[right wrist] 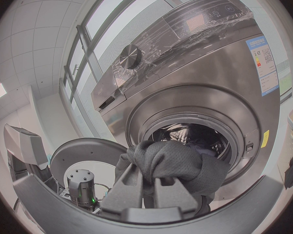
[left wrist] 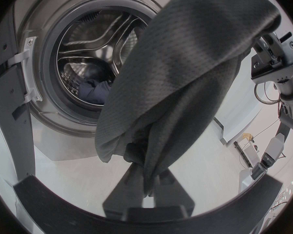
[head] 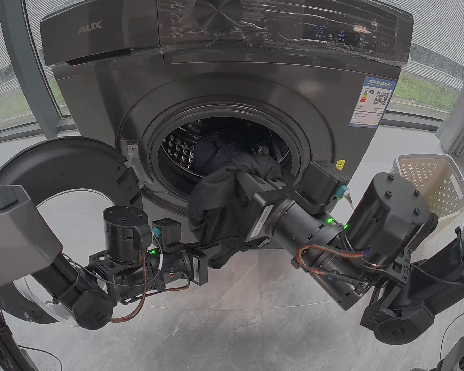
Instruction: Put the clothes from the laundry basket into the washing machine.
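Grey knitted cloth, a single garment [head: 216,202], was held between both tools. Nearest, the left tool [left wrist: 148,176] was closed on its lower folds, low in front of the washing machine [head: 232,94] and above the floor [head: 242,310]. Beyond it, the right tool [right wrist: 148,182] was pinched on a bunched upper part at the lip of the opening, so the garment was hung across the rim and not yet inside. Deeper in the drum [left wrist: 88,59], a navy garment [left wrist: 94,90] was already laid.

If the upper grip were released first, the cloth could be dragged out by its own hanging weight and dropped to the floor. If it were pushed in while the lower end was held back, a tail could be left over the rim and caught by the door [head: 62,166]. The laundry basket [head: 433,181] was stood off to the right.
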You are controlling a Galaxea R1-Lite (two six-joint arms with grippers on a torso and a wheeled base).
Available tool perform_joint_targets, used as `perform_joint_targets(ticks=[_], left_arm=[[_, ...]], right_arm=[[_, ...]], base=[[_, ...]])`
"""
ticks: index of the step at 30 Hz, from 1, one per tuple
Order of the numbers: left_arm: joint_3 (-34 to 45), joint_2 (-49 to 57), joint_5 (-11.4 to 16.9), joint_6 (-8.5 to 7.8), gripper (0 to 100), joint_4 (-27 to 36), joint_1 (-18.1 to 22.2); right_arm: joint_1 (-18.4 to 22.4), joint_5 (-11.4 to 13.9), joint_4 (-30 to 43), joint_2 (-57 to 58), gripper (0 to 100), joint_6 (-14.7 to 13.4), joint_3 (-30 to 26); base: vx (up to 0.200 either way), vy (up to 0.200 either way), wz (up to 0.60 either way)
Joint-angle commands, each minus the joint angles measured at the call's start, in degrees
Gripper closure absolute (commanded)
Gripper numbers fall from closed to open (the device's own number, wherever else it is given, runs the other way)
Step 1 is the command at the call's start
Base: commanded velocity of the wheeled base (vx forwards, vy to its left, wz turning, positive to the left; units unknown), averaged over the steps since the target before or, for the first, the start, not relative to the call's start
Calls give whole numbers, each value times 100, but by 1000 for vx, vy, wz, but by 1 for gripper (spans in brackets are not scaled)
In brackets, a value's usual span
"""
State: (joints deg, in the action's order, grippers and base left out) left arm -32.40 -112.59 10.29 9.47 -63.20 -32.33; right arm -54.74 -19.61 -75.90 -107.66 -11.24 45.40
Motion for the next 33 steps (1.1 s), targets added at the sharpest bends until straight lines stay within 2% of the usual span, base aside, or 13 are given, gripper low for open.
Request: perform_joint_targets(ticks=[1, 6, 10, 13, 15, 20, 21, 33], left_arm=[[226, 97, -18, -33, 100, -202, -28], [665, 334, -27, -42, 100, -773, -45], [1395, 651, 8, -77, 100, -1617, -54], [1623, 660, 26, -60, 100, -2021, -45], [1764, 572, 35, -7, 100, -2557, -28], [1649, 616, 52, 37, 100, -2584, -19], [1641, 607, 52, 37, 100, -2593, -28], [1236, 616, -9, 28, 100, -2593, 139]], right_arm=[[-2, 2, -4, -36, 100, -1, -22], [-2, 2, -4, -115, 100, -10, -31], [7, 37, -13, -309, 100, -71, -40], [7, 54, -74, -405, 100, -133, -49], [7, 81, -180, -520, 100, -133, -84], [51, 204, -180, -564, 100, -124, -233], [77, 212, -180, -564, 0, -115, -268], [16, 221, -83, -599, 0, -98, -787]], base=[[0, 0, 0], [0, 0, 0], [0, 0, 0], [0, 0, 0], [0, 0, 0], [0, 0, 0], [0, 0, 0], [0, 0, 0]])
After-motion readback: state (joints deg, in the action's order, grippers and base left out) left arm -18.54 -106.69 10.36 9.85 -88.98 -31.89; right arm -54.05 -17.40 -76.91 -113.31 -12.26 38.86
